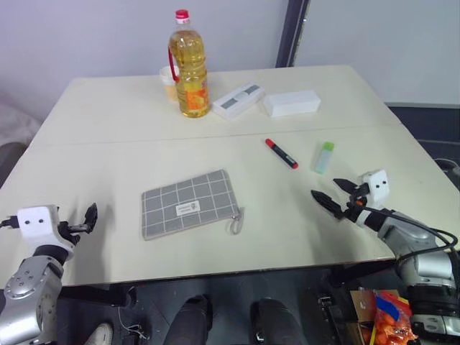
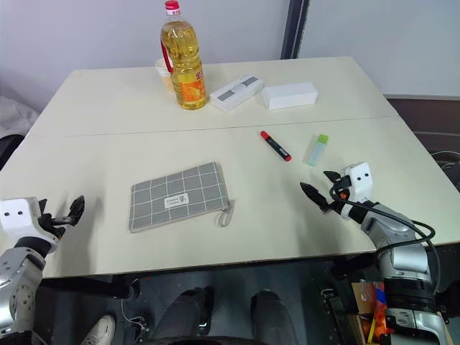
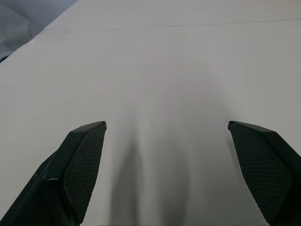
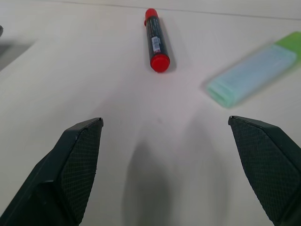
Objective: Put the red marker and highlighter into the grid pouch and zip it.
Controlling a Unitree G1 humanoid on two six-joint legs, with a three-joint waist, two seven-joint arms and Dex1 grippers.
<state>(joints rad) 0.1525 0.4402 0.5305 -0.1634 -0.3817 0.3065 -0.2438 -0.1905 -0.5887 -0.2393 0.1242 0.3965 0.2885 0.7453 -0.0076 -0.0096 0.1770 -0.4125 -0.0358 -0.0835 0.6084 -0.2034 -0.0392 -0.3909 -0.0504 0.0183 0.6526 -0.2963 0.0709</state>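
Grid pouch (image 1: 188, 203) lies flat between both grippers. Left gripper (image 3: 167, 141) points level, jaws wide, empty. Right gripper (image 4: 164, 141), jaws wide, aims at the red marker (image 4: 155, 39) and highlighter (image 4: 251, 69) just ahead.

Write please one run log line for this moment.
stage: before first pick | left hand: open, empty | right hand: open, empty | red marker, highlighter: on table | grid pouch: flat

Head pair high over table (image 1: 108, 237), wrist cameras low, skimming its top
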